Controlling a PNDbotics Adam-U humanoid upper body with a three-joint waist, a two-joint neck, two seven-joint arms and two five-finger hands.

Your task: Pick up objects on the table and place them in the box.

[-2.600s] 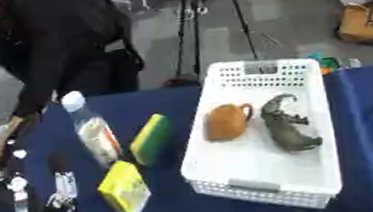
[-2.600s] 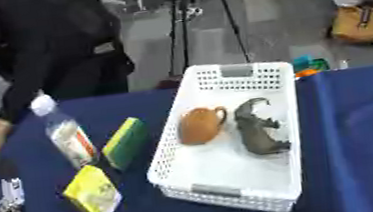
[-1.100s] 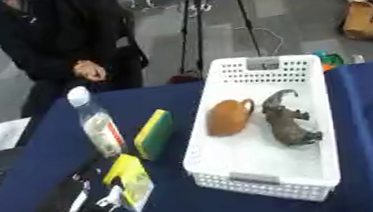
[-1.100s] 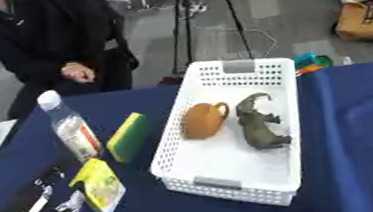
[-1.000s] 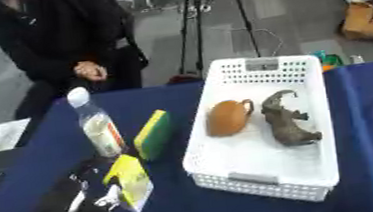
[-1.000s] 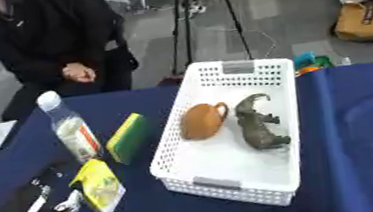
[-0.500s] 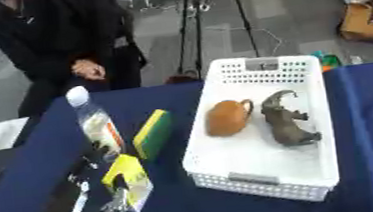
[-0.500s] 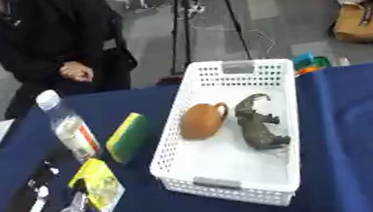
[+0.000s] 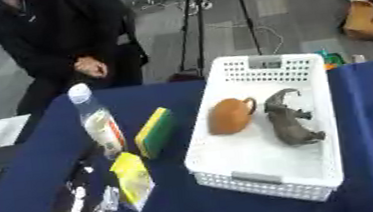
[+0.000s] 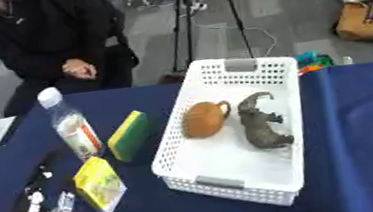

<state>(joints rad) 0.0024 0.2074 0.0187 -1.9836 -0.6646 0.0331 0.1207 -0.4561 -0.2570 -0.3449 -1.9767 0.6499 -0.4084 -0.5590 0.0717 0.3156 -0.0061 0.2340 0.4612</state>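
Your left hand [image 10: 45, 210] lies at the yellow packet's [image 10: 100, 183] left side, just beside it; whether its fingers are straight or curled, you cannot tell. Beyond the packet stand the bottle [image 10: 68, 123] and sponge [image 10: 129, 135]. Right of it, the white basket [image 10: 267, 74] holds a brown jug [image 10: 205, 119] and grey animal figure [image 10: 260, 120].

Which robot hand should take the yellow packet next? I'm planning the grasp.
Left. The left robot hand lies beside the yellow packet, left of the white box; the right one is not visible.

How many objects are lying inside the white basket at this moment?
2: a brown pot at the left side of the white basket, and a grey animal figure right of it. Nothing seems hidden.
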